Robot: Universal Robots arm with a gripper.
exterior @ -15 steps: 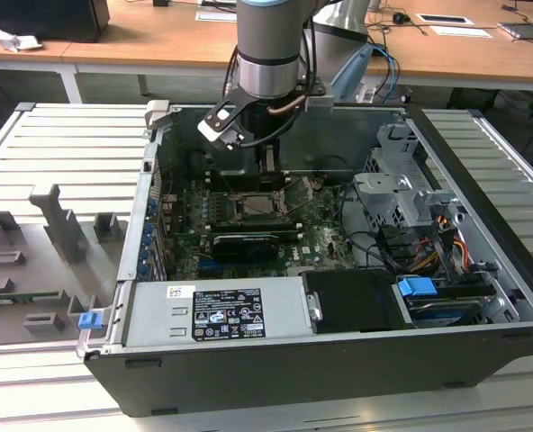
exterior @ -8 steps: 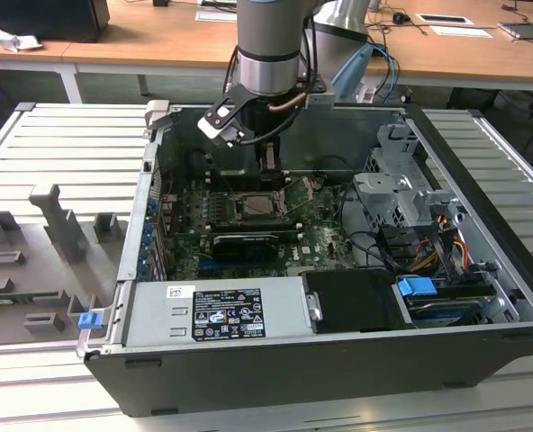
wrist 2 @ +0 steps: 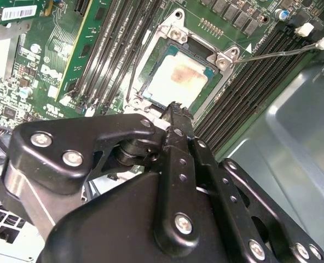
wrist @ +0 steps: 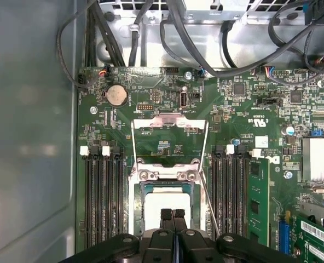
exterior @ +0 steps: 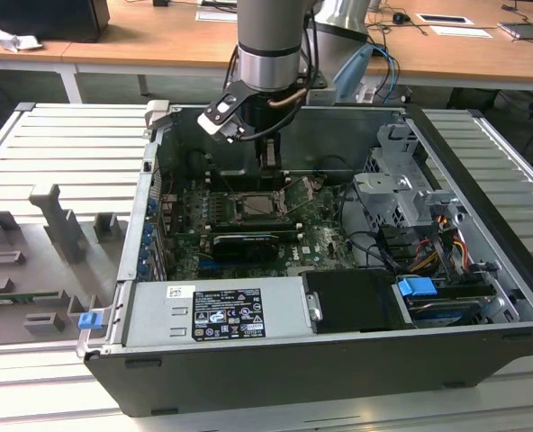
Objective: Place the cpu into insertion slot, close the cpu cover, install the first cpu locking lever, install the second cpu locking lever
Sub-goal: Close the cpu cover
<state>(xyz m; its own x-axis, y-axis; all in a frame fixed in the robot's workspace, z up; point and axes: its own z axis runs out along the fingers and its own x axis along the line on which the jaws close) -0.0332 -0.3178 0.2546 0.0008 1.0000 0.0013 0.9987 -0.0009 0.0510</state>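
The cpu (wrist: 167, 204) (wrist 2: 175, 79), with its pale silver top, lies flat in the insertion slot (wrist: 142, 189) (wrist 2: 167, 52) on the green board. The cpu cover (wrist: 169, 124), a thin silvery frame, is swung open beyond the slot's hinge, and the board shows through its window. A thin locking lever (wrist: 208, 203) (wrist 2: 277, 52) stands loose beside the slot. My gripper (wrist: 173, 212) (wrist 2: 175, 107) (exterior: 268, 162) hovers just above the cpu's near edge, fingers shut together with nothing between them.
Black memory slots flank the socket, with a green memory module (wrist: 258, 197) in one. Cables (wrist: 151, 33) hang over the board's far end. A grey drive cage (exterior: 397, 184), a black card (exterior: 244, 243) and the power supply (exterior: 217, 310) crowd the open case.
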